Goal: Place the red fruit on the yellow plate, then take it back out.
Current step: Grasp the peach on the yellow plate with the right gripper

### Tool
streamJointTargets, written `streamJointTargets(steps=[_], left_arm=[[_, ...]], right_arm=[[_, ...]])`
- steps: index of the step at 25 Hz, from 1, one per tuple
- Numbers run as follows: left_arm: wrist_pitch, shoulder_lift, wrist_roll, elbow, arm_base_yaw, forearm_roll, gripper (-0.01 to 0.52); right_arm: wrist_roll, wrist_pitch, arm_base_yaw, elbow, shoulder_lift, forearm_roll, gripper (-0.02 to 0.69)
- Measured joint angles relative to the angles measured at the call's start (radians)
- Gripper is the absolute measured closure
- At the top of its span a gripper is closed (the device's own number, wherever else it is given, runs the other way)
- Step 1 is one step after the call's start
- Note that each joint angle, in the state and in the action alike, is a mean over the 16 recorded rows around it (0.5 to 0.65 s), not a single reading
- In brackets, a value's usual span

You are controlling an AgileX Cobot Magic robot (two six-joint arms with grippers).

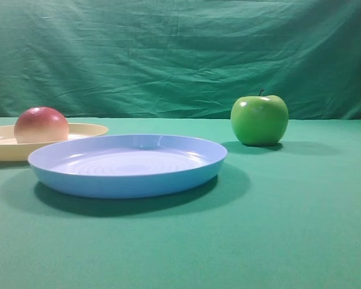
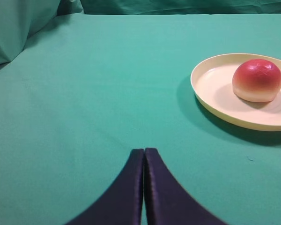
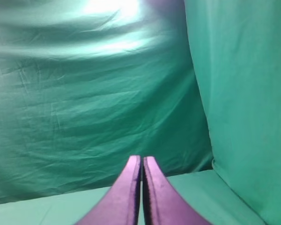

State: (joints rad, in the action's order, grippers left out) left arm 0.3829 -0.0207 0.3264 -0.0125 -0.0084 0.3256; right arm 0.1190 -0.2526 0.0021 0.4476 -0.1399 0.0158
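Red fruit (image 1: 41,124) sits on the yellow plate (image 1: 87,130), at the far left of the exterior high view. Red side faces up, pale cream base rests on the plate floor. In the left wrist view the same fruit (image 2: 257,80) lies toward the right half of the plate (image 2: 210,84), inside the rim, not touching it.

Left gripper (image 2: 144,151): the two dark fingers are pressed together along their length, tips meeting, nothing between them. It hangs over bare green cloth (image 2: 93,89), well apart from the plate and fruit, which lie ahead and to its right.

Right gripper (image 3: 141,158): fingers likewise closed against each other, holding nothing. It points at the draped green backdrop (image 3: 84,103); a strip of table cloth shows below.

Blue plate (image 1: 127,164), ridged rings on its floor, stands in front of and just beside the yellow plate, its rim overlapping it in the exterior high view; contact cannot be told. Green apple (image 1: 259,119) stands upright, stem up, to the right of the blue plate and apart from it.

Neither arm shows in the exterior high view.
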Motion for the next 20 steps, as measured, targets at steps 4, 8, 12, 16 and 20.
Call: streamJointTargets(steps=[4,8,12,16,20], left_arm=[[0.0,0.0,0.0,0.0,0.0,0.0,0.514],[0.0,0.0,0.0,0.0,0.0,0.0,0.514],[0.0,0.0,0.0,0.0,0.0,0.0,0.514],[0.0,0.0,0.0,0.0,0.0,0.0,0.514],[0.0,0.0,0.0,0.0,0.0,0.0,0.514]], right_arm=[[-0.005,-0.01,0.0,0.066,-0.111,-0.009,0.658],[-0.006,-0.005,0.005,0.114,-0.235,-0.02,0.646],[-0.008,-0.001,0.027,0.156,-0.357,-0.03,0.633],[-0.024,-0.013,0.074,0.209,-0.485,-0.036,0.62],[-0.068,-0.049,0.144,0.284,-0.627,-0.039,0.614]])
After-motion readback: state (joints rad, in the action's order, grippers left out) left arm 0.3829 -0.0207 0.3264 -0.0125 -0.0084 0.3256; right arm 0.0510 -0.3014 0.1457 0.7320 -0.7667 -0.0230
